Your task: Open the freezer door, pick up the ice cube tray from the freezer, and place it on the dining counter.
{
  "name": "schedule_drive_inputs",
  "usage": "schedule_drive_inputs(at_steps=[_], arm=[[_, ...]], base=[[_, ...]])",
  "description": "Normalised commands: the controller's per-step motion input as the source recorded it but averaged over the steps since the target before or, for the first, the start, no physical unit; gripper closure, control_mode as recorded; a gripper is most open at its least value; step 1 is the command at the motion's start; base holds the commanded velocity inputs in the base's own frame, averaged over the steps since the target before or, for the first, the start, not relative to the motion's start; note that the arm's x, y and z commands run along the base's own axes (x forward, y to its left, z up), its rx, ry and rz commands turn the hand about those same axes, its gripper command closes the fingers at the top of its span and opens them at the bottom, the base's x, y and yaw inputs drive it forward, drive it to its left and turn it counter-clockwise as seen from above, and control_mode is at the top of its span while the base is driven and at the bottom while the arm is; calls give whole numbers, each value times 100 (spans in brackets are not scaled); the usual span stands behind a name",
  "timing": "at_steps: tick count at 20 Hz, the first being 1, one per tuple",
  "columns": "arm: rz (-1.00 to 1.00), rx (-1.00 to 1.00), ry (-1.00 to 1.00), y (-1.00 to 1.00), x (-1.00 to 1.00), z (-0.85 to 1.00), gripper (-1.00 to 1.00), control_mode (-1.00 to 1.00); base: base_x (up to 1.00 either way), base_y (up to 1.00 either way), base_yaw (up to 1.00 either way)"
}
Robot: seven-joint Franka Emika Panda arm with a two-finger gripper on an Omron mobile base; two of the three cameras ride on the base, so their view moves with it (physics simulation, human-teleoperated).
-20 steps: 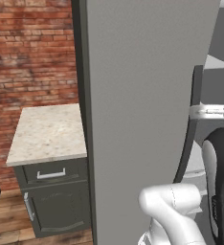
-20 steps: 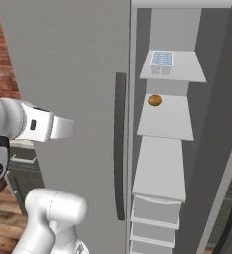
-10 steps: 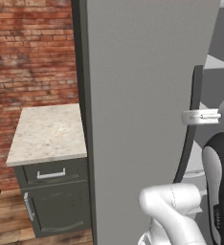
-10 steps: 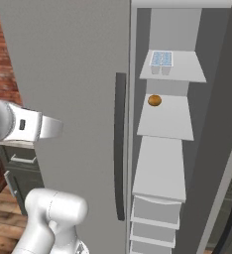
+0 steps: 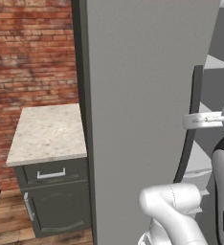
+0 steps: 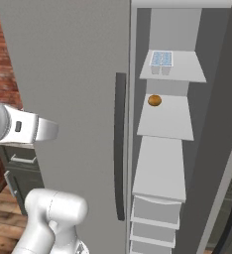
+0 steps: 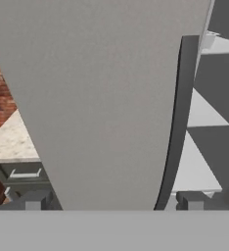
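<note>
Tray [image 6: 162, 58] first: I see the pale ice cube tray on the top shelf of the open freezer [image 6: 172, 119], towards that shelf's front left corner, its long side running from front to back of the shelf. A small brown thing [image 6: 154, 100] sits on the shelf below, near the back.

My gripper [image 7: 114, 200] stands wide with nothing between the fingers. In the hand view it faces a tall grey door [image 7: 106, 98] whose dark handle [image 7: 177, 122] runs upright just off to one side. From the right base view the hand [image 6: 31, 130] hangs in front of that door, level with the middle shelves.

So, as I judge it, the tray lies up and to the right of the hand, past the handle and inside the compartment. I would have to swing right round the door's edge, rise to the top shelf, and meet the tray across its short side.
</note>
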Motion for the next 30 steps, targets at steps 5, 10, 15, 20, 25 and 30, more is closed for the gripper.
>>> schedule_drive_inputs(at_steps=[5,10,15,20,25,30], arm=[[0,0,-1,0,-10,-13,-100,-100],[0,0,0,0,-16,-28,-100,-100],[0,0,0,0,-5,-6,-100,-100],[0,0,0,4,0,0,-100,-100],[0,0,0,1,0,0,-100,-100],[0,0,0,0,0,0,-100,100]], base=[[0,0,0],[0,0,0],[0,0,0],[0,0,0],[0,0,0],[0,-3,0]])
